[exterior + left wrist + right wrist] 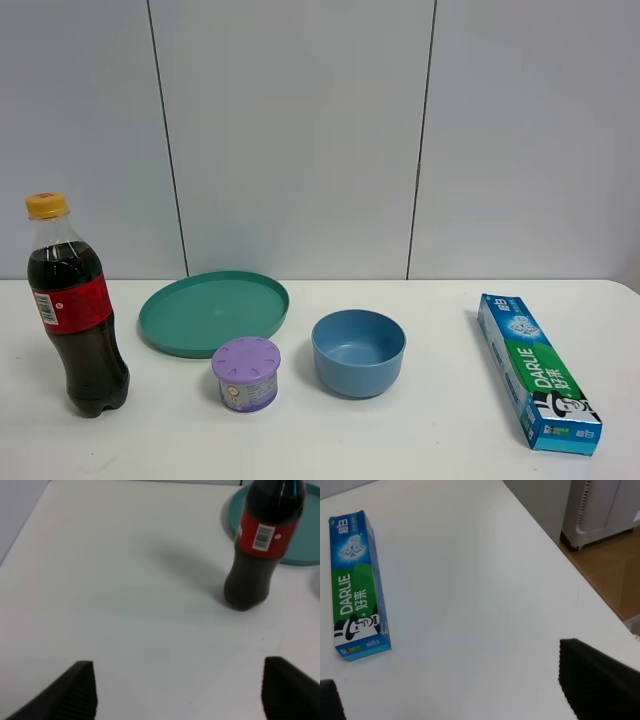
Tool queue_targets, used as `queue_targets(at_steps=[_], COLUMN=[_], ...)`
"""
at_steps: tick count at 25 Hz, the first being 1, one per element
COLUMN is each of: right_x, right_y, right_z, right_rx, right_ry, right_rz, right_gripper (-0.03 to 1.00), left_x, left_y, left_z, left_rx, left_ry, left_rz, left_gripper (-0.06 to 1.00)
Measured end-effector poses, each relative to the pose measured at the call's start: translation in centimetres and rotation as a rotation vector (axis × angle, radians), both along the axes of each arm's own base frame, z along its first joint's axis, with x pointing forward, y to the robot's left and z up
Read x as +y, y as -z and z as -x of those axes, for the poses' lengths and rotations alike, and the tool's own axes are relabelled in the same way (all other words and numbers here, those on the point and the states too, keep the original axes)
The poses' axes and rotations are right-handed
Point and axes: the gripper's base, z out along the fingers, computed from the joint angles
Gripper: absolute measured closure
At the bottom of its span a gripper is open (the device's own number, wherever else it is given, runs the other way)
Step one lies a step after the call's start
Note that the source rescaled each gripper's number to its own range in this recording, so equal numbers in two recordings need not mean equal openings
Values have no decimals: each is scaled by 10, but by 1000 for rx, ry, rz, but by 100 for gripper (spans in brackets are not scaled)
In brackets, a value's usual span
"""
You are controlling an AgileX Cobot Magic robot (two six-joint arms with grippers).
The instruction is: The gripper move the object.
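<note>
With the left gripper (177,692) spread wide and apart from the upright cola bottle (262,545), the tall bottle could be toppled by an off-centre approach, perhaps onto the teal plate (305,540).

Left wrist view. White table (125,580) fills most of the frame; its edge runs diagonally across the upper left corner, grey beyond it.

Cola bottle (262,550) stands upright at upper right, top cropped by the frame. Dark liquid, red label with a white barcode patch facing the camera. Its base rests on the table just in front of the teal plate (305,540), which is partly cut off at the right edge. Soft shadow extends from the bottle toward frame centre-left.

Left gripper (177,692): two dark ribbed fingertips at lower left and lower right corners, spread wide, bare table between them. Bottle well apart from both fingertips.
</note>
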Motion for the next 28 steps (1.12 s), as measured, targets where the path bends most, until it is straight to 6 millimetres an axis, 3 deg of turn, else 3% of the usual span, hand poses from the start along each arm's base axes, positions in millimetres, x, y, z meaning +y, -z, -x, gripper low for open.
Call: queue_targets(at_steps=[28], right_x=[0], right_y=[0], right_z=[0], right_rx=[0], right_ry=[-55], right_rz=[3], right_gripper=[37], left_x=[0], left_y=[0], left_z=[0], left_rx=[0], left_ry=[0], left_rz=[0], left_gripper=[-6])
